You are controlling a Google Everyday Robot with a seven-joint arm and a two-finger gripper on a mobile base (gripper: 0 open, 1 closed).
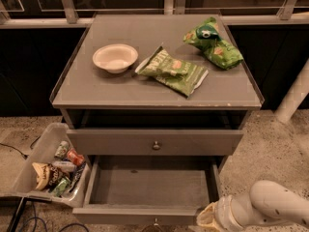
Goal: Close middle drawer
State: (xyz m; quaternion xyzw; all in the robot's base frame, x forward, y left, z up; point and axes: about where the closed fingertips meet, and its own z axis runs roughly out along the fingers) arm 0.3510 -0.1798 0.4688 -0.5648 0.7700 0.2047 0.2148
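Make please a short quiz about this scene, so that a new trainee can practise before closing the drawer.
1. How many green snack bags lie on the cabinet top?
2. True or false: the middle drawer is pushed fully in.
3. Where is the gripper? A) above the cabinet top B) by the middle drawer's front right corner C) inside the middle drawer

Key: 1 two; 2 false, it is pulled out; 3 B.
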